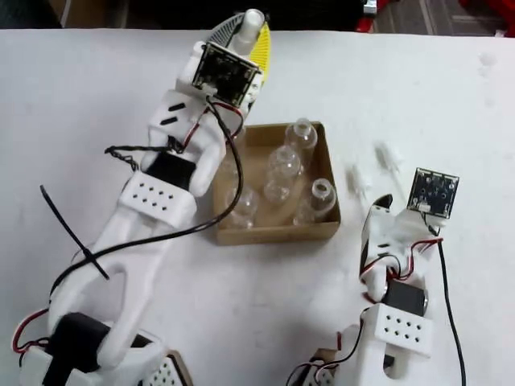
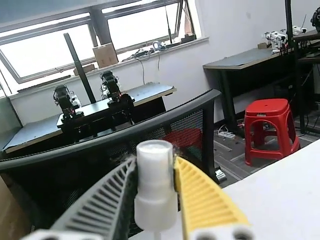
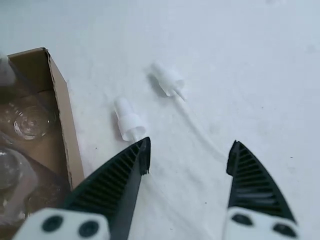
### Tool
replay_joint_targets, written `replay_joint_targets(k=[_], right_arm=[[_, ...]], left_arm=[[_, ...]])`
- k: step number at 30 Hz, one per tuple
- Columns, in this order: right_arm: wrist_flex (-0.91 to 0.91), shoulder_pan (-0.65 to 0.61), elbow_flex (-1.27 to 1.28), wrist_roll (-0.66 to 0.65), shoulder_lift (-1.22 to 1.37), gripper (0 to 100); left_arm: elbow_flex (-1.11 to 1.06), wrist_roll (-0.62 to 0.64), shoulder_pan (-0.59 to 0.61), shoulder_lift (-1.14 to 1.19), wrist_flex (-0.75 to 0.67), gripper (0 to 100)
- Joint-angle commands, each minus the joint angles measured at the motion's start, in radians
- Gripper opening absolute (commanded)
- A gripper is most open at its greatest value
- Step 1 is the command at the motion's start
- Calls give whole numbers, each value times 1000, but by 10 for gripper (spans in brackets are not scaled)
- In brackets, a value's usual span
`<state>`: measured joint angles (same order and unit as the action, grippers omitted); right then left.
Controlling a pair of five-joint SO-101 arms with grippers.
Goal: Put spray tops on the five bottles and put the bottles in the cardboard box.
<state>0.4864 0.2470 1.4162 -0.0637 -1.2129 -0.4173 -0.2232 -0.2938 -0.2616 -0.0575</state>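
Observation:
My left gripper is held up past the far side of the cardboard box, shut on a white spray top. In the left wrist view the spray top stands upright between the grey and yellow fingers of the left gripper. Several clear bottles lie and stand in the box, open-necked as far as I can see. My right gripper is open just above the table to the right of the box. Two loose spray tops lie ahead of it.
The box's wall is close beside the right gripper. The two loose spray tops lie on the white table between the box and the right arm. A black cable and zip tie trail along the left arm.

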Motion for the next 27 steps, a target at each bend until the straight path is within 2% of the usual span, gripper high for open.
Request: replay_joint_targets(k=[1,5,11,27], right_arm=[[-25,7,-5,-11,-2,226],[-25,7,-5,-12,-2,226],[-25,7,-5,-12,-4,226],[-21,8,-5,-12,-8,226]], left_arm=[[26,-5,-13,-7,-25,20],[26,-5,-30,-8,-21,20],[26,-5,-31,-88,110,20],[12,-5,-25,-8,110,20]])
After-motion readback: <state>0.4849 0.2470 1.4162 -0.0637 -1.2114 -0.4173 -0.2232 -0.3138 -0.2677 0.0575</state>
